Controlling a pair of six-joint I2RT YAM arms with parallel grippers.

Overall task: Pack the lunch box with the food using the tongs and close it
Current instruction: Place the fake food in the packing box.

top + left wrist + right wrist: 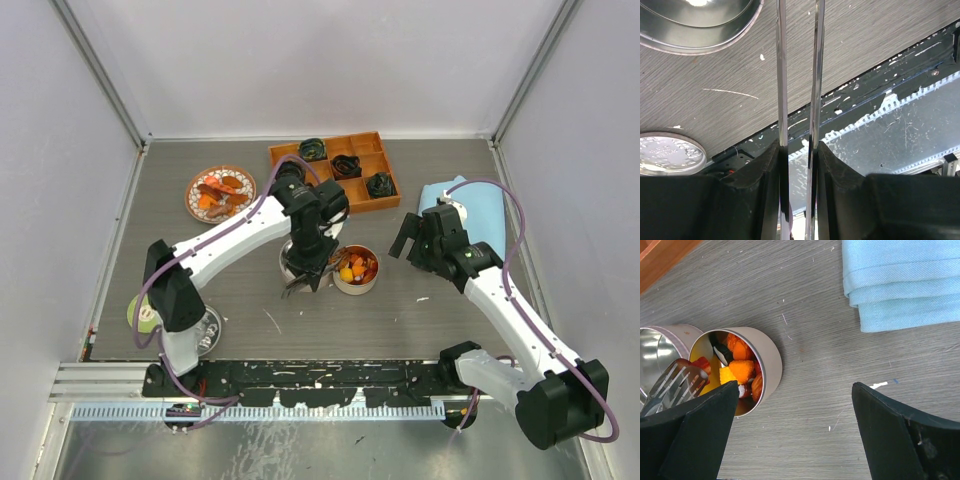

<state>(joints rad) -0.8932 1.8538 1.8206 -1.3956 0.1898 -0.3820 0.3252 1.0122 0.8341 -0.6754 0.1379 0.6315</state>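
My left gripper is shut on the tongs, both thin silver arms pressed between the pads and held slightly apart. The slotted tip of the tongs hangs at the rim of a round tin holding orange, yellow and red food. Beside it stands a second tin of the lunch box, empty. More food lies on a round plate at the back left. To the right of the filled tin my right gripper hovers open above bare table, holding nothing.
An orange wooden tray with dark coiled lumps sits at the back centre. A folded blue cloth lies right of my right gripper. A round silver lid rests by the left arm's base, near the rail.
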